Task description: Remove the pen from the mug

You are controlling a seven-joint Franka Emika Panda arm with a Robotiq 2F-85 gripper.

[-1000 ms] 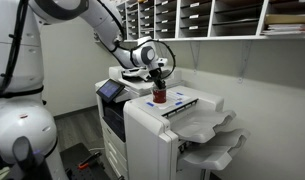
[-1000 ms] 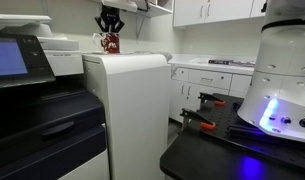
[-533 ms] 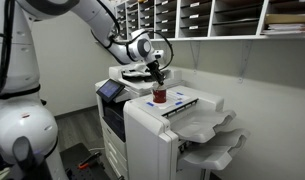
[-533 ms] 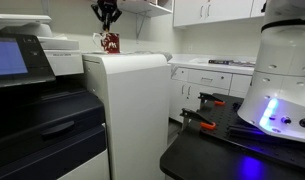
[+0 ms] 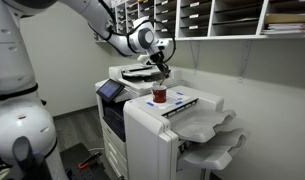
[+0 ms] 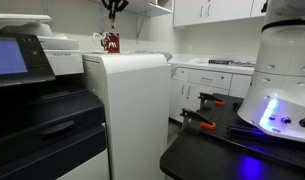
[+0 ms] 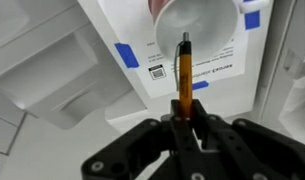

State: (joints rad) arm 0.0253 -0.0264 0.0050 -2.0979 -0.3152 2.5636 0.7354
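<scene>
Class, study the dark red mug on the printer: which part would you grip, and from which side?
Probably the rim wall of the mug, one finger inside, one outside, coming straight down from above. It stands upright on the flat top of the printer, and the wrist view shows its mouth open upward. The gripper holds the pen.

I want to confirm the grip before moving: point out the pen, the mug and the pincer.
pen (image 7: 184, 75), wrist view, middle of its orange barrel.
mug (image 5: 159, 96), an exterior view, its dark red side.
pincer (image 7: 184, 121), wrist view, between the fingertips closed on the pen.
</scene>
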